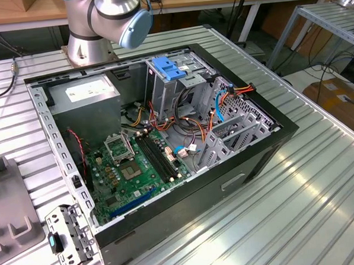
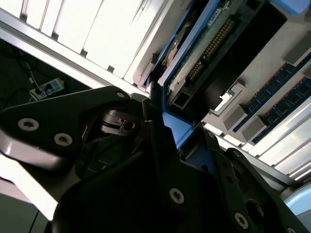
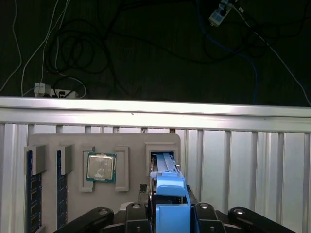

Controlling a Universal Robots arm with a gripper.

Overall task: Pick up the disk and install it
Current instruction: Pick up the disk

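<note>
Blue-railed disk (image 3: 170,187), gripped within hand (image 3: 169,214)

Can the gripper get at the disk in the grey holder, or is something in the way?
Probably yes. In the first wrist view the gripper sits right at the disk, which stands in the grey holder; its blue end handle is within the gripper, and nothing lies between.
</note>
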